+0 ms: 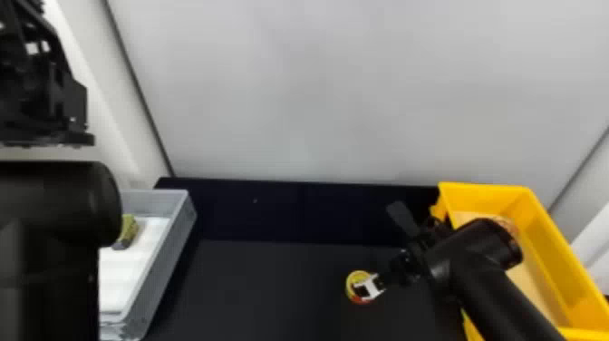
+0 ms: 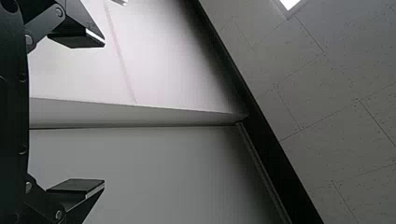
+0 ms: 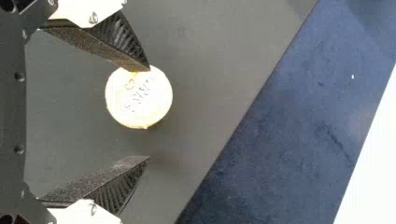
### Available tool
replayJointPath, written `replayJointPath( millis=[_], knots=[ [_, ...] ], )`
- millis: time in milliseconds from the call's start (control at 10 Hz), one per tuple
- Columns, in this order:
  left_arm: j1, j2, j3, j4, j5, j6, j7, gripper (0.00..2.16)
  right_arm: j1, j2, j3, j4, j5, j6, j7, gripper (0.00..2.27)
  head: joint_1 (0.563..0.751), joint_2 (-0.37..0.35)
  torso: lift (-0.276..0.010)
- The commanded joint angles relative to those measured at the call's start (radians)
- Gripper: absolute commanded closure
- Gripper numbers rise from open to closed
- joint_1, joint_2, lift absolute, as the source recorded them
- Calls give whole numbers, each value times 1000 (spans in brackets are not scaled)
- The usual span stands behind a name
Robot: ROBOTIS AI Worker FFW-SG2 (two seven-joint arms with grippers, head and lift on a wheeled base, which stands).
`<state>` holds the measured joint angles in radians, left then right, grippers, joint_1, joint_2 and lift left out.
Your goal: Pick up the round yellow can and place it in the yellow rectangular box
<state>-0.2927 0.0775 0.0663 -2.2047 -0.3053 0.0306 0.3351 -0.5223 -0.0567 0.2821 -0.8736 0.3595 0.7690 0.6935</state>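
Observation:
The right gripper (image 1: 366, 289) is over the round yellow can (image 1: 350, 283), which stands on the dark table. Seen from the right wrist, the right gripper (image 3: 149, 113) is open, and one fingertip overlaps the edge of the can's pale round lid (image 3: 140, 100); whether they touch I cannot tell. A gap separates the other finger (image 3: 100, 179) from the can. To the right, partly behind the right arm, is the yellow rectangular box (image 1: 550, 236). The left gripper (image 1: 54, 104) is raised at the upper left, and in its wrist view the left gripper (image 2: 103, 113) stands open and holds nothing.
A grey tray (image 1: 174, 247) with a white bottom stands at the left, partly behind the left arm. Inside it lies a small green-yellow object (image 1: 128, 231). Behind the dark table (image 1: 253, 290) rises a pale wall (image 1: 308, 90).

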Motion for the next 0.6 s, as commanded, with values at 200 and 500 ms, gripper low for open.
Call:
replayJointPath(
  millis=[200, 500],
  knots=[
    [3, 4, 1, 0, 3, 0, -4, 200, -33, 1, 91, 73, -37, -46, -40, 131, 663, 54, -10],
    [4, 5, 10, -1, 8, -1, -5, 199, -24, 9, 102, 94, -48, -38, -38, 131, 663, 54, -10]
  ],
)
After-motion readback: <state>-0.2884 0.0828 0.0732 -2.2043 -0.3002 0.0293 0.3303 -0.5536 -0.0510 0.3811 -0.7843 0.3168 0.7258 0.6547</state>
